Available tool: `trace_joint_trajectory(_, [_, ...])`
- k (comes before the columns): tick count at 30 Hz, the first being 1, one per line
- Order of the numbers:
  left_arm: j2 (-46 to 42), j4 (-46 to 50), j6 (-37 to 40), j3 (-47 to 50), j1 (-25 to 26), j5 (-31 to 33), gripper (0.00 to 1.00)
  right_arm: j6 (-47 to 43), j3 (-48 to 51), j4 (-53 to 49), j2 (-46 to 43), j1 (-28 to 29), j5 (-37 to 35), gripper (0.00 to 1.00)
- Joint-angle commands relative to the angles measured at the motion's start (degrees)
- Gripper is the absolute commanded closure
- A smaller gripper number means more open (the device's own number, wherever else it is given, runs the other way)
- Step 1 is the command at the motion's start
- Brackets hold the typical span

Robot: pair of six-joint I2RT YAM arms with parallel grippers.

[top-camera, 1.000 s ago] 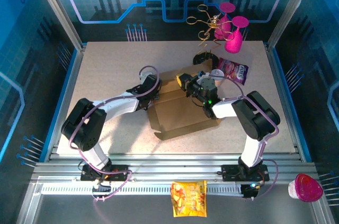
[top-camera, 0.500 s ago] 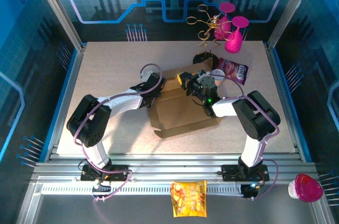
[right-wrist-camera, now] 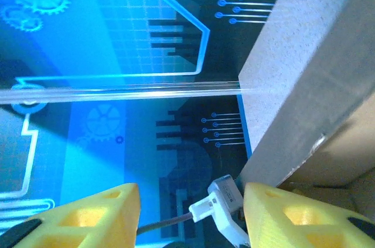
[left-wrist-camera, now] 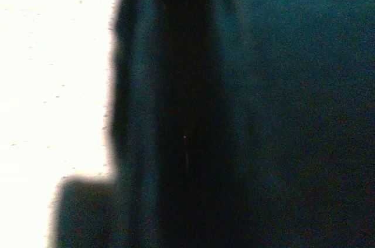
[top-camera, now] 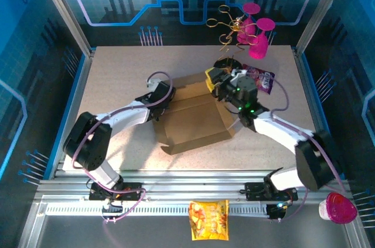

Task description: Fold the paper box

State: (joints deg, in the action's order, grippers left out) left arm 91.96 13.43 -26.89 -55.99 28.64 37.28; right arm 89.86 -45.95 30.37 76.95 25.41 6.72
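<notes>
Nearest, on the front rail, lies a yellow snack bag [top-camera: 209, 220]. Mid-table sits the paper box [top-camera: 196, 120], plain brown cardboard. The left gripper [top-camera: 159, 99] is at its left edge, fingers together; whether cardboard is pinched between them, I can't tell. The right gripper [top-camera: 212, 79] is at the box's far right corner, yellow fingers [right-wrist-camera: 88, 216] apart, holding nothing. Just beyond it lies a purple packet [top-camera: 259, 78].

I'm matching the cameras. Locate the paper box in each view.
Top external: paper box at the middle of the speckled table.
Left wrist: too dark and blurred to tell.
Right wrist: its brown edge at the lower right.
Shared landmark: the speckled table.
</notes>
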Motion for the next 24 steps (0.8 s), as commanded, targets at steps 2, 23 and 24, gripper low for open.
trace_joint_trajectory(2, [-6.04, 3.61, 2.77, 1.97, -1.14, 0.60, 1.00, -11.39, -4.00, -25.53, -7.47, -6.12, 2.57, 0.47])
trace_joint_trajectory(23, [-11.54, 6.43, 6.41, -2.32, -1.69, -2.34, 1.00, -31.16, -27.21, -46.20, 9.46, -9.00, 8.55, 0.54])
trace_joint_trajectory(24, [-11.54, 6.52, 6.42, -2.58, -1.73, -2.47, 1.00, -31.40, -26.86, -46.40, 9.32, -8.70, 8.33, 0.54])
